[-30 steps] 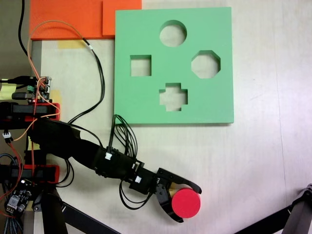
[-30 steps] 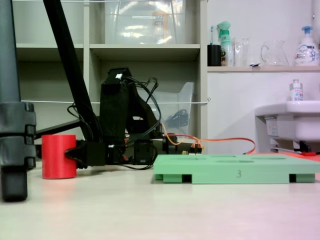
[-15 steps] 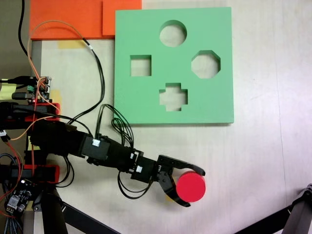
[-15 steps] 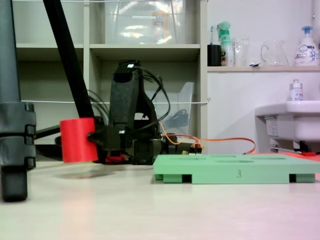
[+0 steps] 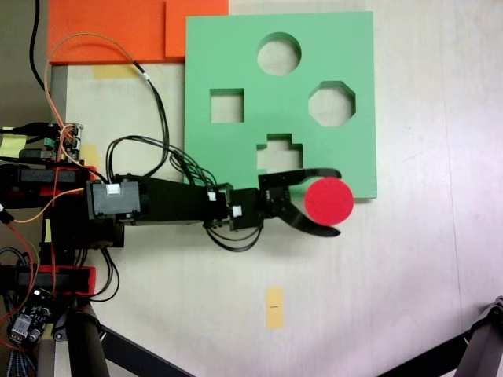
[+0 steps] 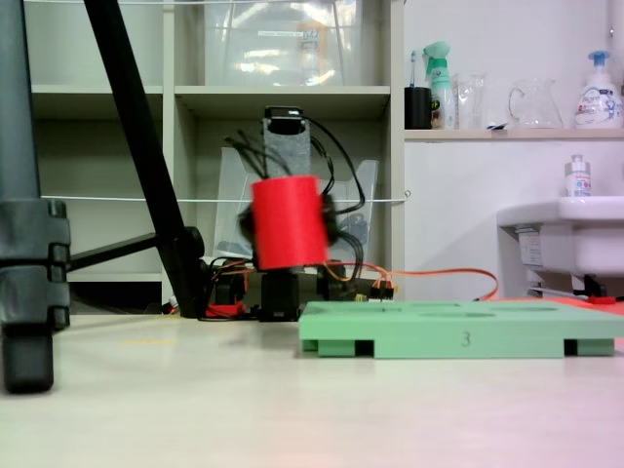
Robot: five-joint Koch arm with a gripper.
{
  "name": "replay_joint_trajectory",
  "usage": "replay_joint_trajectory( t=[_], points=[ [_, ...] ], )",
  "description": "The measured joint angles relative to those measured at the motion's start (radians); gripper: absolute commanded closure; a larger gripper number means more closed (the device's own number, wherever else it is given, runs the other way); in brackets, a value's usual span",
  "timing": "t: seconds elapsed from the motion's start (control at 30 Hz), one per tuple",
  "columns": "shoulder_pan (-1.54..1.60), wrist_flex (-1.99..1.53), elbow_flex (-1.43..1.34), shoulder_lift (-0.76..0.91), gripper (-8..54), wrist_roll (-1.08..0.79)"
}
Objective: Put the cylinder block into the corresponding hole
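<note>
Seen from above in a fixed view, the gripper is clenched around the cylinder block, its two black jaws curving around the red disc from either side; the block sits over the lower right edge of the green foam board, below the octagonal cut-out; the corresponding hole lies well apart, near the board's top edge, empty. Next, in a fixed view from table level, the cylinder block hangs blurred in the air, well above the board, tilted slightly; lifting it this high probably lets it clear the board before it is lowered.
</note>
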State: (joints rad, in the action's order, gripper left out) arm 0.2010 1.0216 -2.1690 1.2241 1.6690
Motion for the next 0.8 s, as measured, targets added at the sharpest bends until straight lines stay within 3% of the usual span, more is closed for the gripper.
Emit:
replay_joint_trajectory(
  t=[0.53, 0.8],
  points=[
    [0.528, -0.107, 0.132, -0.098, 23.6, -0.002],
    [0.627, -0.106, 0.132, -0.127, 23.6, -0.002]
  ],
)
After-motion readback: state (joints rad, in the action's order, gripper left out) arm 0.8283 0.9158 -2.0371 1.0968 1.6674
